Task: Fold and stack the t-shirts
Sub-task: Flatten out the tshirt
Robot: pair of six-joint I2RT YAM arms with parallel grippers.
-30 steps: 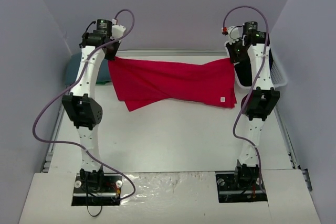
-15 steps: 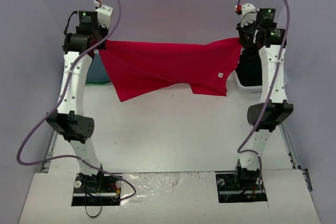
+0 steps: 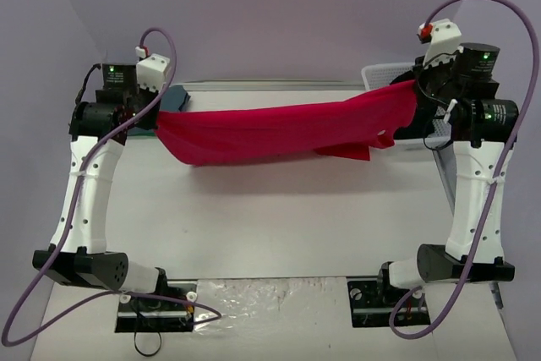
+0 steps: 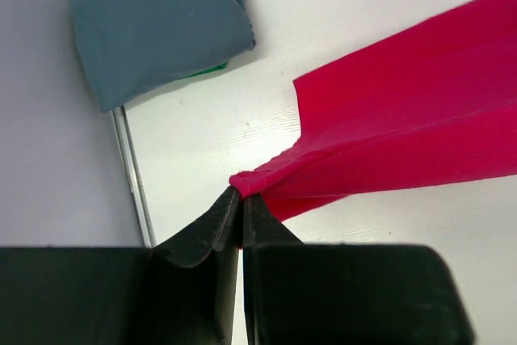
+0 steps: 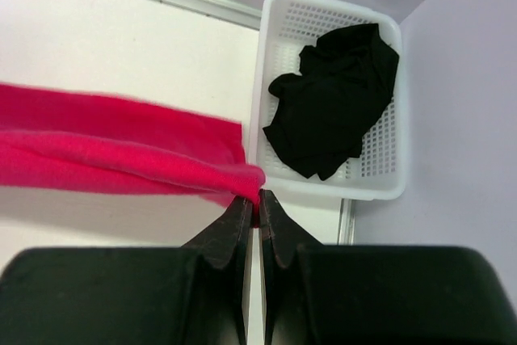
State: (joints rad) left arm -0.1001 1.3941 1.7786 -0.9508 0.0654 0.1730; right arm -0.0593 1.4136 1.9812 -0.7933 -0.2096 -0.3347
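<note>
Red shirt [image 3: 270,128] is stretched above surface [image 3: 279,217], w/ ends pinched by left pincer [image 4: 241,204] & right pincer [image 5: 258,202]; black shirt [image 5: 335,111] is seen in basket [image 5: 323,190] just beyond right pincer.

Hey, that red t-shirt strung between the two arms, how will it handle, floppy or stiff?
Probably very floppy: the red t-shirt sags and bunches between the left fingers and right fingers, each shut on an edge. Likely light, since thin pinches carry it. A loose flap hanging near the right end may swing or drag.
</note>
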